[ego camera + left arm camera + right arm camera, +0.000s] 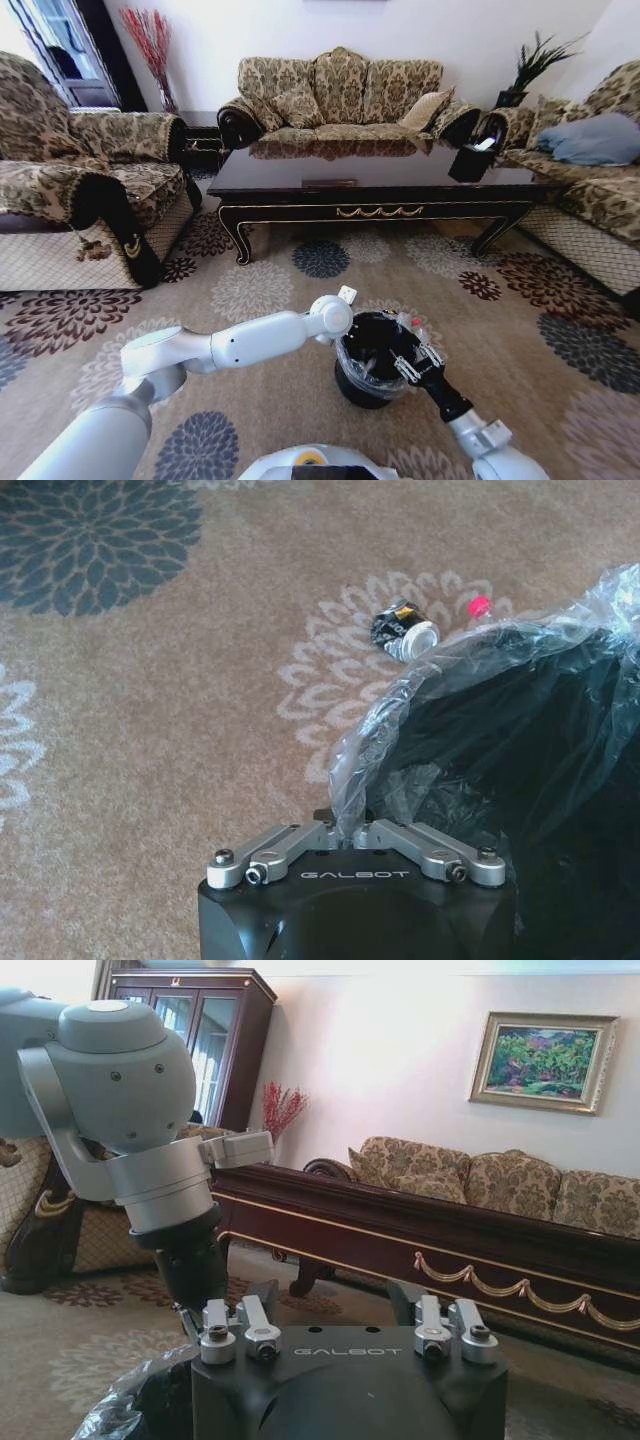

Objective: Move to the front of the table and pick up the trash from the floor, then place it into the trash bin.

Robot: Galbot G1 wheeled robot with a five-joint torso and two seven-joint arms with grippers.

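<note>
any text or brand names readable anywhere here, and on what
"GALBOT" on the black body of the left gripper, which pinches the bin liner's rim.
"GALBOT" on the black body of the right gripper, open above the trash bin.
The can on the floor has a label too blurred to read.

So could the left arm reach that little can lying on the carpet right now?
Probably not right away. The left fingers are pinched shut on the plastic bag at the trash bin rim, so they would have to let go first. The can lies uncovered on the floor beyond the bin.
</note>
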